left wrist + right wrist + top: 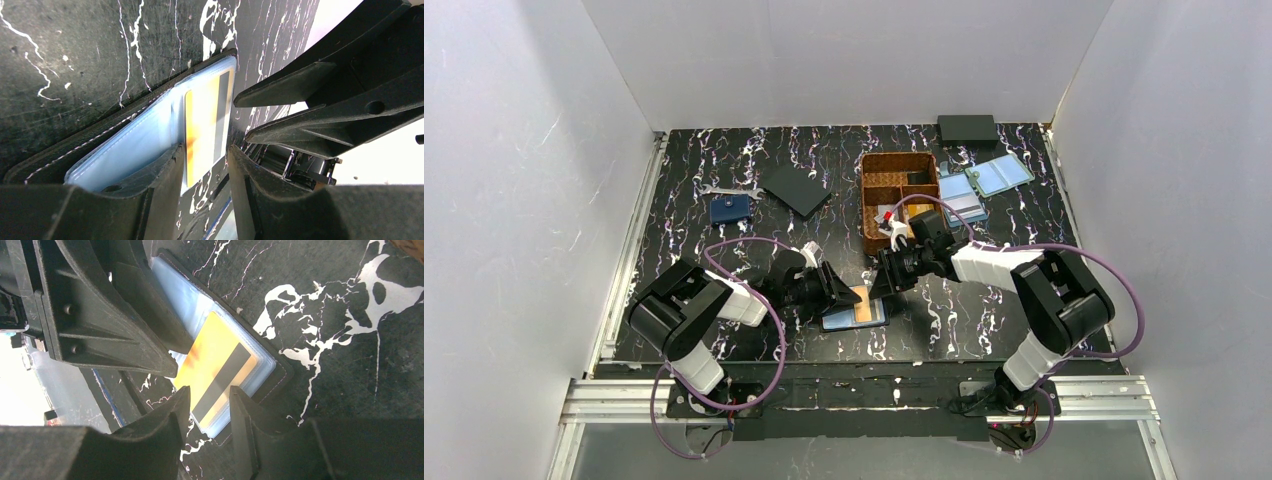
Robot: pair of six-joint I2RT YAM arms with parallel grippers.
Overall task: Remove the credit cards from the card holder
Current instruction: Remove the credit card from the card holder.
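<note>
Two black grippers meet low over the near part of a black marbled table (674,200), their tips facing each other. The left gripper (205,152) has its jaws partly apart and empty; one finger lies over the pale blue sleeve of the card holder (125,145), though contact cannot be confirmed. The right gripper (209,392) also has its jaws partly apart, holding nothing, poised over the end of the orange-gold credit card (210,355). The card holder lies opened flat between the two grippers, with the card tucked in the sleeve nearer the right gripper, dark stripe up. Because the card lies flat on slick plastic, the closing jaws could skid off its edge. They could also pinch the sleeve with the card and lift the whole holder. If the left finger is not pinning the holder, a pull would probably drag it along. The tips are crowded and might knock together. Farther back, a brown basket (865,200) sits just behind the right gripper, while a navy wallet (729,209) and other pale blue holders (999,175) sit well apart from the grippers.
</note>
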